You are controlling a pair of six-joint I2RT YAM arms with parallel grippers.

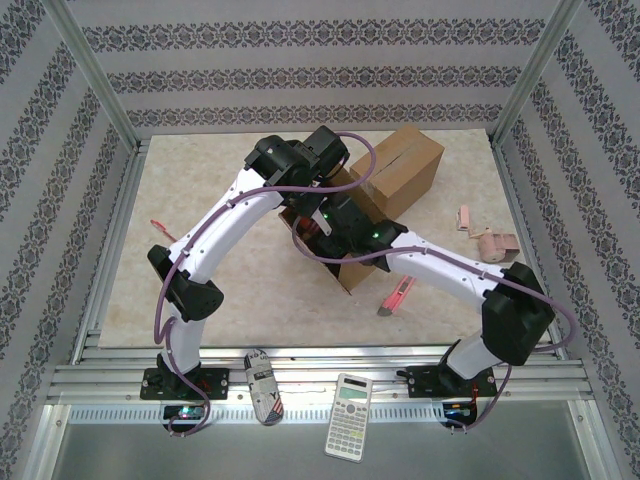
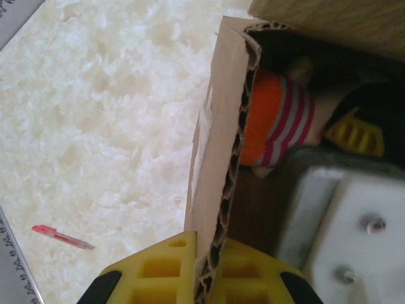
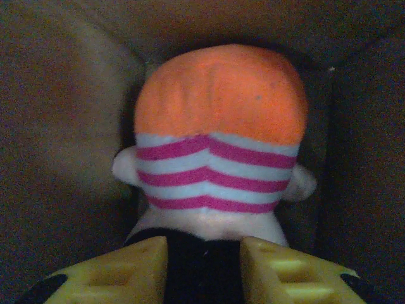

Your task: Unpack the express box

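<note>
1. Express box (image 1: pixel 400 170) is sitting rear-centre on the desk (image 1: pixel 228 318). Its long axis is running diagonally from desk centre toward the far right. The closed end is pointing far-right and the open end is facing near-left, toward the arms.
2. The box's far corner is sitting close to the desk's rear edge. Bare desk is lying to the left of the box, with a red pen (image 1: pixel 160 228) near the left edge. Pink items (image 1: pixel 490 242) are lying near the right edge, well apart from the box. A pink cutter (image 1: pixel 397 297) is lying just near of the open end, under the right arm.
3. Left pincer (image 2: pixel 205 272) is clamping the corrugated edge of the box wall (image 2: pixel 215 158), one yellow finger on each side of the cardboard.
4. Right pincer (image 3: pixel 204 266) is reaching inside the box with its jaws apart, straddling the black part of a plush toy (image 3: pixel 218 126). The toy's orange top and pink stripes are lying beyond the fingertips, deeper in.
5. A calculator (image 1: pixel 350 415) is resting on the front rail between the arm bases.
</note>
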